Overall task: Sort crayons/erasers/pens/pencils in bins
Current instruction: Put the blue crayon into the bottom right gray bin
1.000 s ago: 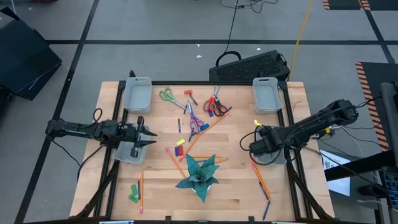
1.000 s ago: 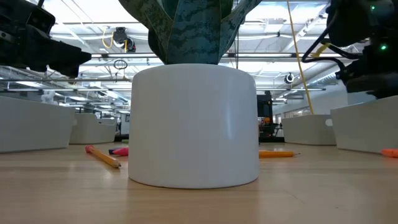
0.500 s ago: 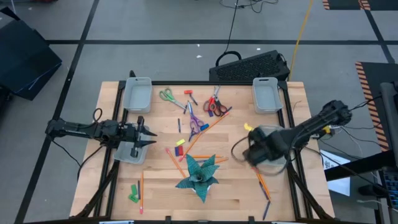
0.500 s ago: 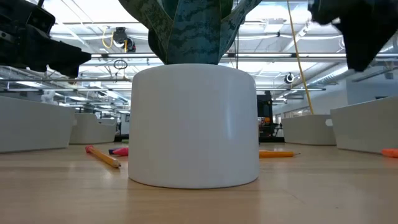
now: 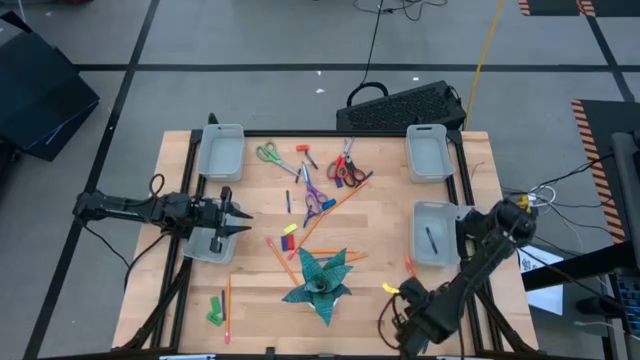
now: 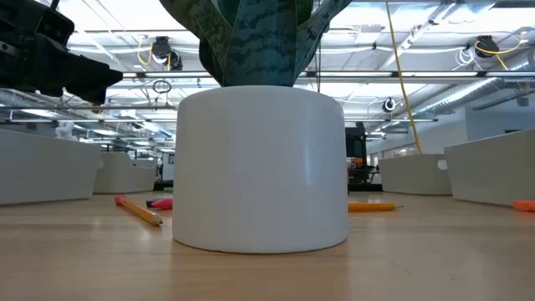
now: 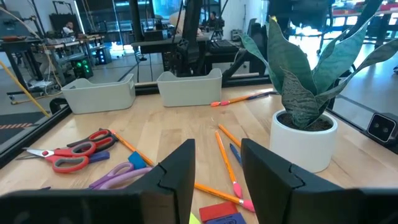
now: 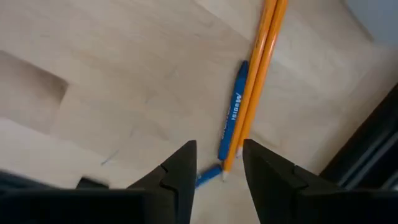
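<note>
Right claw (image 8: pixel 217 163) hangs open over a blue pen (image 8: pixel 232 122) beside two pencils (image 8: pixel 260 68) — left claw (image 7: pixel 217 163), open too, waits over the near-left bin.

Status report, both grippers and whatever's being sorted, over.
Right gripper open above blue pen beside two pencils. Left gripper open, waiting over near-left bin. Nothing blocking.

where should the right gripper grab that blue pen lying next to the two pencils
Probably the blue pen at mid-barrel, from straight above, fingers closing across its width. It lies flat on the wood, touching the two pencils along one side, so the right gripper, open, likely needs one finger wedged between them.
</note>
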{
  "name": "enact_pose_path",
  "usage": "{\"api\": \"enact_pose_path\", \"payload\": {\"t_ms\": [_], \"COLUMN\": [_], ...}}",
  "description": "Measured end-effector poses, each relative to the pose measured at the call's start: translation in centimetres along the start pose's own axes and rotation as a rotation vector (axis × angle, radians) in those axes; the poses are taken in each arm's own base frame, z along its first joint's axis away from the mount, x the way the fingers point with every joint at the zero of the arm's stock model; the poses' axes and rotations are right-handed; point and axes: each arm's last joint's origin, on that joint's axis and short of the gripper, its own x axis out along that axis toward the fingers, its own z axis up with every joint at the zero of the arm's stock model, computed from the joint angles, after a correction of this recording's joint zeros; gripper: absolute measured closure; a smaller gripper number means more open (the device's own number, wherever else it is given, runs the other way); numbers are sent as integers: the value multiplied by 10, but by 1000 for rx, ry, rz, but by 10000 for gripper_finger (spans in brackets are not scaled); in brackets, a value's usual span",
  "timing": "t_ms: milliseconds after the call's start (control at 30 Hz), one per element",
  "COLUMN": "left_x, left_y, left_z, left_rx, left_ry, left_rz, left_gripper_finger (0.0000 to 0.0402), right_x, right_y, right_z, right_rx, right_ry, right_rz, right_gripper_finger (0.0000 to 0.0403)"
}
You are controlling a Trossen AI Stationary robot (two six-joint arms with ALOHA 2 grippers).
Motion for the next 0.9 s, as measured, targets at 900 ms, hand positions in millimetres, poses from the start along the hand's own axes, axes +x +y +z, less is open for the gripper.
{"api": "enact_pose_path", "payload": {"t_ms": [900], "left_x": [0], "left_y": [0], "left_z": [0], "left_rx": [0], "left_ry": [1], "left_rz": [0], "left_gripper_finger": [268], "right_x": [58], "right_y": [-9], "right_z": [2], "right_rx": [28], "right_ry": [66], "right_rz": [34], "right_gripper_finger": [275]}}
